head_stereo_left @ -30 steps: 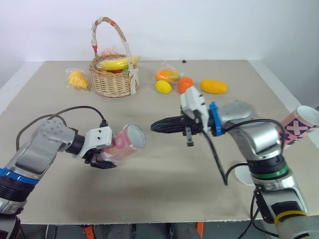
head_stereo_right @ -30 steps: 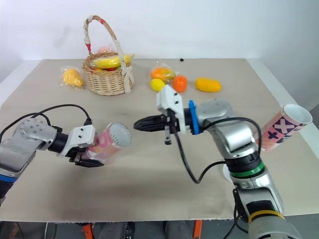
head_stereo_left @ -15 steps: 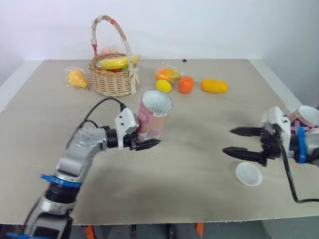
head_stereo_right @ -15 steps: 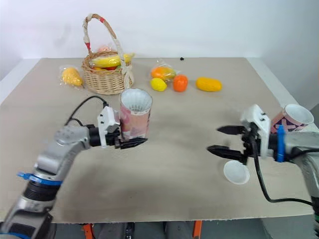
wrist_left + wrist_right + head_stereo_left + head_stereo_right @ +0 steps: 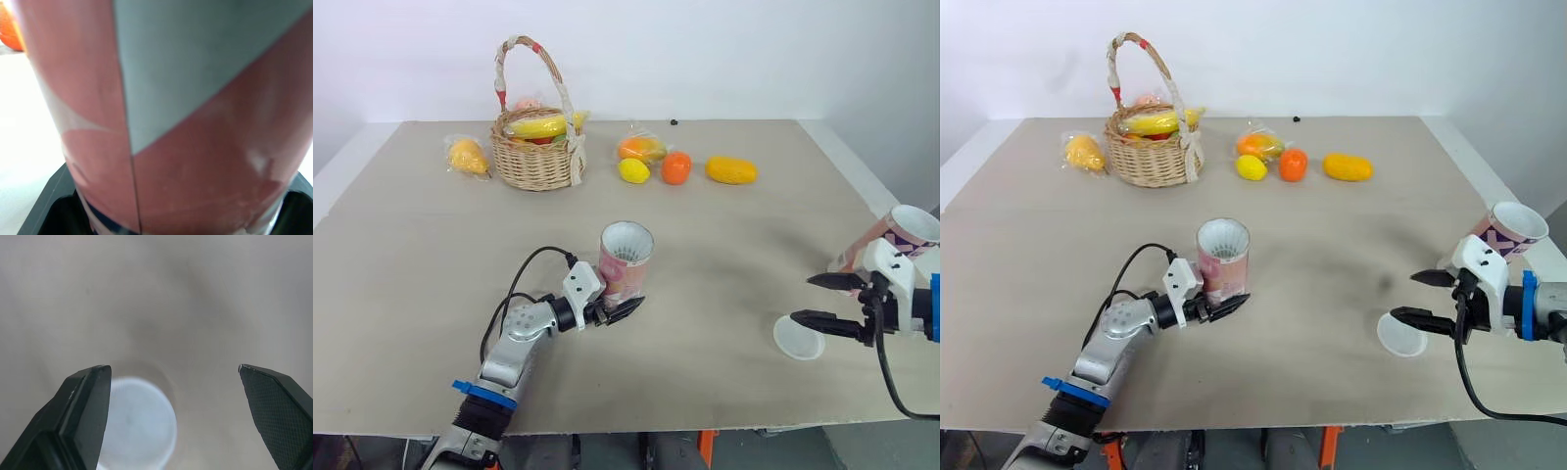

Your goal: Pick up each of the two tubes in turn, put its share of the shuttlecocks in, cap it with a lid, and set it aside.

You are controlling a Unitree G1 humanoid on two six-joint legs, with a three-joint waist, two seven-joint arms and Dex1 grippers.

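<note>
**A:** What's in front of you?

**B:** The broad beige table [image 5: 724,255], with the woven wicker basket [image 5: 533,162] of fruit at its far side. Well in front of that basket, nearer me, the pink and grey cardboard tube [image 5: 625,274] stands upright, mouth up. A second patterned tube [image 5: 1503,230] lies tilted far to the right of the basket, at the table's edge.

**A:** And your grippers?

**B:** My left gripper [image 5: 617,305] is clamped round the foot of the pink tube, a black finger on either side, with the tube resting on the table. My right gripper [image 5: 801,300] is spread wide with nothing in it. It is low over the table, far right of the basket and nearer me. The round white plastic lid [image 5: 799,337] lies flat just beside its nearer finger.

**A:** Is the tube filled?

**B:** I think there are white feathers in its mouth, though from this angle I can't be sure.

**A:** So the lid is next?

**B:** That's my reading. The lid sits off-centre in the gap between my fingers, so I'd shift across until it lies midway. Then I'd lower until the tips meet the table and close gently on the rim, since it is thin and could skid or flip. The left should hold the tube plumb while I bring the lid level over the mouth and press straight down.
</note>
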